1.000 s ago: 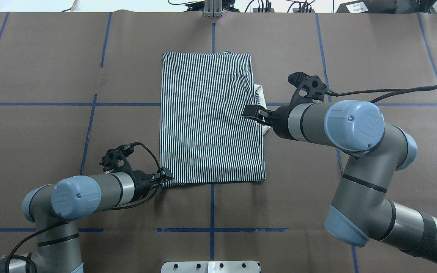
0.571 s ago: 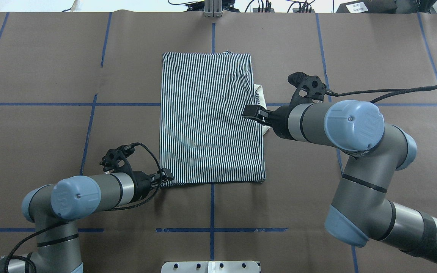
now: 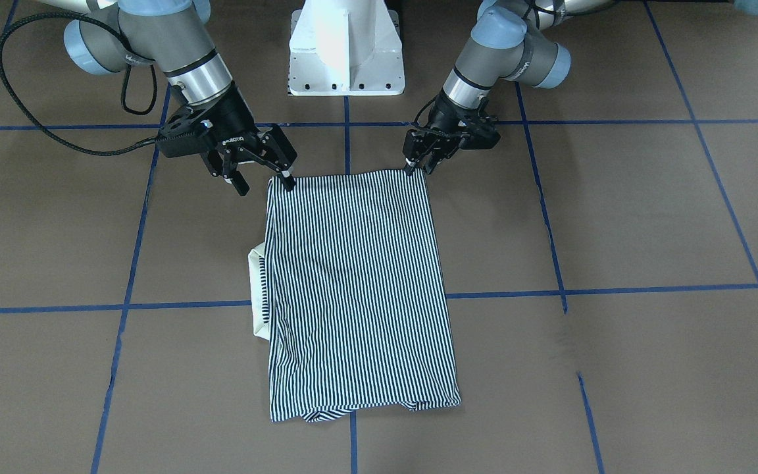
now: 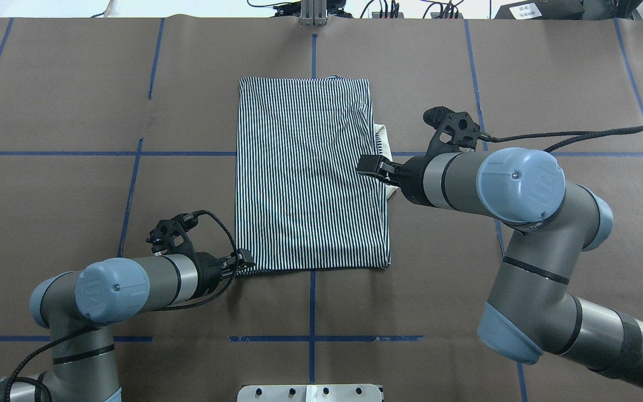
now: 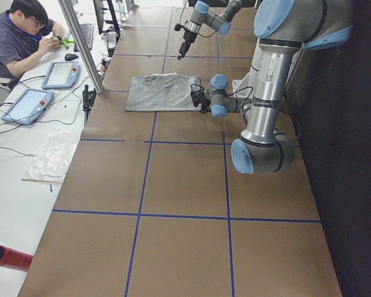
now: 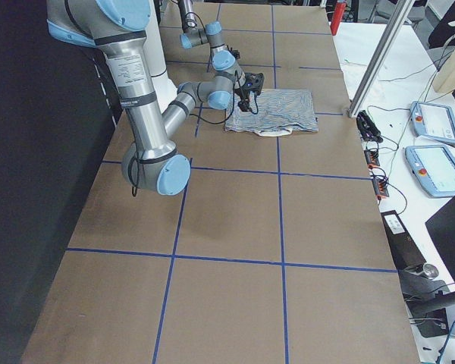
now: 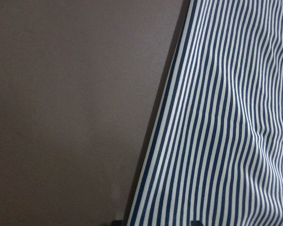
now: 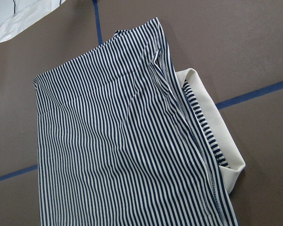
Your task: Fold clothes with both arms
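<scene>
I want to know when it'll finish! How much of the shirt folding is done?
Done: the striped shirt lies in a neat rectangle, no sleeves showing, only the cream collar poking out one side. In hand: the left gripper is at a near corner; whether it has pinched it, I cannot tell. The right gripper hangs open above. Left: probably one more fold.

cream collar [image 3: 255,289] mostly tucked under striped shirt [image 3: 353,283], left hand [image 3: 417,164] grip at shirt corner unclear
</scene>
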`<state>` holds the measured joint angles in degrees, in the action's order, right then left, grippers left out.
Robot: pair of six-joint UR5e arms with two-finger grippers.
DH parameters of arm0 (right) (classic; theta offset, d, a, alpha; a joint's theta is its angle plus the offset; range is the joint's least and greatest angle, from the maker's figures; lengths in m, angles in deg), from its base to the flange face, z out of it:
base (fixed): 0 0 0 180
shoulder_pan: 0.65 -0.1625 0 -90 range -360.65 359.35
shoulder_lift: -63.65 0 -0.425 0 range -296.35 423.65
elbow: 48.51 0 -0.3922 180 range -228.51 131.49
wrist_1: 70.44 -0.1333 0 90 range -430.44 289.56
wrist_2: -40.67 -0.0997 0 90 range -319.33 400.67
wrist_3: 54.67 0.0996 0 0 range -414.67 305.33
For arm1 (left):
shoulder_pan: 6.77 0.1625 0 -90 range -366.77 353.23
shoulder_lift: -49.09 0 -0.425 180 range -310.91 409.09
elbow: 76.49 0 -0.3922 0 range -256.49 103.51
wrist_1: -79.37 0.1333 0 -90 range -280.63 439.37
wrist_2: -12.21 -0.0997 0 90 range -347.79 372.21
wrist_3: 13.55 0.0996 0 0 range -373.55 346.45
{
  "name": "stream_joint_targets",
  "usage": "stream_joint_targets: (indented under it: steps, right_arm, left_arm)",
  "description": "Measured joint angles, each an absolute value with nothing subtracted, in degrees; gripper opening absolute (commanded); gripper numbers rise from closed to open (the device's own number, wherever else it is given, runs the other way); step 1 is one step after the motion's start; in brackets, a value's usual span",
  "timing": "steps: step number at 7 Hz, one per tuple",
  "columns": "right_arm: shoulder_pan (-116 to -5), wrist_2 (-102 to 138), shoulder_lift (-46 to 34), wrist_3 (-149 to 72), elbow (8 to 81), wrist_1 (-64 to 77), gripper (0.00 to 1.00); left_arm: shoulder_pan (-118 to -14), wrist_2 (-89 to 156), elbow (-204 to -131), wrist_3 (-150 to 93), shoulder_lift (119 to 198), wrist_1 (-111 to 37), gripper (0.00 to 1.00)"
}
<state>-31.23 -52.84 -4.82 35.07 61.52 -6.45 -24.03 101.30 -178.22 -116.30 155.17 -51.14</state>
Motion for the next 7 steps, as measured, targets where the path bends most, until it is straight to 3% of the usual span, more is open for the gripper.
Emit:
stream_joint_targets:
  steps: [1,2,3,5,6,7]
  right_arm:
    - [-31.2,-52.8,-4.8,35.1,61.5,-6.5,1.00]
    - [-31.2,-52.8,-4.9,35.1,61.5,-6.5,1.00]
    - [-31.2,-52.8,-4.9,35.1,61.5,-6.5,1.00]
    - [-31.1,-52.8,-4.9,35.1,61.5,-6.5,1.00]
    - [-31.1,-52.8,-4.9,35.1,61.5,-6.5,1.00]
    - [-31.1,-52.8,-4.9,35.1,61.5,-6.5,1.00]
  left_arm:
    - [-24.0,101.2,-178.2,-116.3,155.2,-51.1,0.45]
    - [-24.0,101.2,-178.2,-116.3,155.3,-51.1,0.28]
    - [-24.0,101.1,-178.0,-116.4,155.5,-51.1,0.22]
    - [-24.0,101.0,-177.5,-116.5,155.9,-51.1,0.23]
    - [-24.0,101.0,-177.4,-116.5,155.9,-51.1,0.18]
    - [-24.0,101.0,-177.3,-116.5,155.9,-51.1,0.00]
